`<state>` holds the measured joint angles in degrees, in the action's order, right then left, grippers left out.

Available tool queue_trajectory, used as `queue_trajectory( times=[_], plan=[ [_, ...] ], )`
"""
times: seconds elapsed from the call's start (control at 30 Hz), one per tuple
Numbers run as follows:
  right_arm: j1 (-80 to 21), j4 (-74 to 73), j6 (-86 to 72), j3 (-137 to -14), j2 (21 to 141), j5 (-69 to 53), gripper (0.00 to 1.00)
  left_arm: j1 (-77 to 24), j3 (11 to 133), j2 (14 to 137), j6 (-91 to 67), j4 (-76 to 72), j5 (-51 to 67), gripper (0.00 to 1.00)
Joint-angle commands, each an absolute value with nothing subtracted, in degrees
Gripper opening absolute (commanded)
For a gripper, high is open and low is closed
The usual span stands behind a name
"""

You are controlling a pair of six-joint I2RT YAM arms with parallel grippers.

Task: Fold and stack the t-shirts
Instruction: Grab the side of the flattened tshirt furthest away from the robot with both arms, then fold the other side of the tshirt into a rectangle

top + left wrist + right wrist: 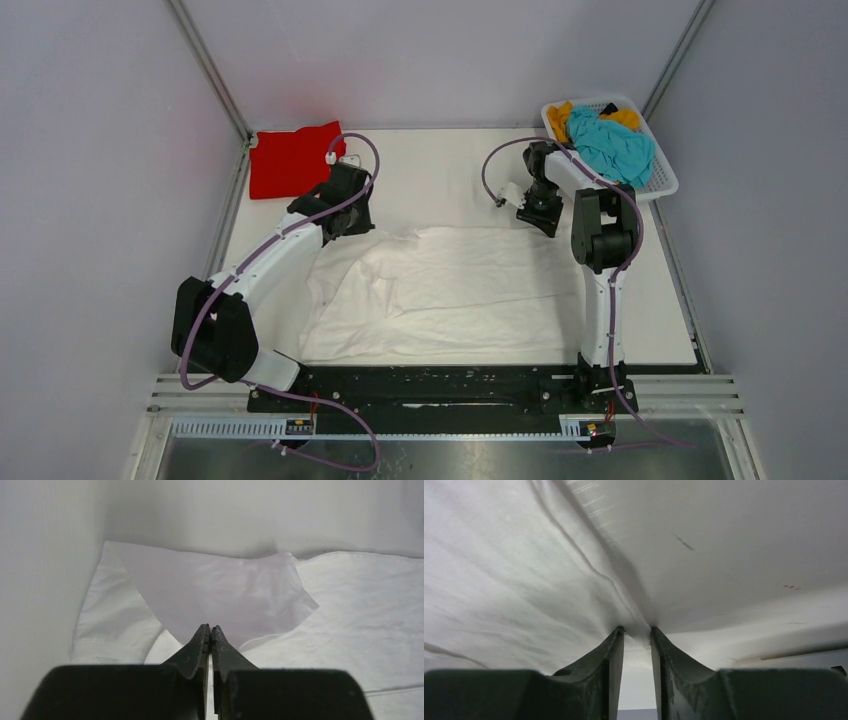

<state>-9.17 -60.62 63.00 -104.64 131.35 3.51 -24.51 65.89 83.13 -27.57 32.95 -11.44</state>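
Observation:
The large white t-shirt (440, 290) lies spread over the middle of the table. My left gripper (352, 222) is at its far left corner. In the left wrist view this gripper (210, 626) is shut on a thin flap of the white shirt (225, 590), lifted off the table. My right gripper (530, 215) is at the far right corner. In the right wrist view it (637, 629) is closing on a bunched edge of the white cloth (499, 580). The red t-shirt (290, 160) lies folded at the back left. The teal t-shirt (612, 145) and the orange-yellow t-shirt (560, 118) lie crumpled in the basket.
The white slotted basket (665, 180) stands at the back right, just behind my right arm. Grey walls close in the table at the left, back and right. A black rail (430, 385) runs along the near edge.

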Motion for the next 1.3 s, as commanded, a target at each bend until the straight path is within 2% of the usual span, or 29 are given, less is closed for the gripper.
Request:
queue_trajectory(
  times=[0.0, 0.2, 0.33, 0.5, 0.67, 0.83, 1.27],
  plan=[
    [-9.5, -66.7, 64.3, -105.9, 132.9, 2.4, 0.32, -24.5, 68.3, 81.5, -26.6, 32.4, -13.8, 0.0],
    [-9.6, -65.6, 64.1, -104.9, 132.6, 1.9, 0.21, -24.5, 68.4, 80.5, -26.6, 32.3, -13.9, 0.0],
    [-9.7, -62.1, 63.6, -103.4, 130.4, 2.2, 0.0, -24.5, 67.9, 79.8, -26.8, 32.4, -13.7, 0.0],
    [-10.4, -58.0, 61.0, -98.3, 122.7, 2.5, 0.0, -24.6, 65.1, 77.8, -27.8, 31.7, -12.7, 0.0],
    [-12.1, -47.2, 62.4, -84.5, 111.5, 2.7, 0.0, -24.9, 61.2, 74.6, -29.8, 31.1, -12.2, 0.0],
    [-14.6, -46.6, 60.2, -77.8, 104.8, 3.0, 0.0, -25.9, 57.1, 70.2, -31.8, 30.4, -12.7, 0.0],
    [-21.2, -46.4, 49.1, -62.7, 91.6, 19.4, 0.0, -28.9, 45.7, 52.7, -39.3, 37.0, -12.9, 0.0]
  ],
)
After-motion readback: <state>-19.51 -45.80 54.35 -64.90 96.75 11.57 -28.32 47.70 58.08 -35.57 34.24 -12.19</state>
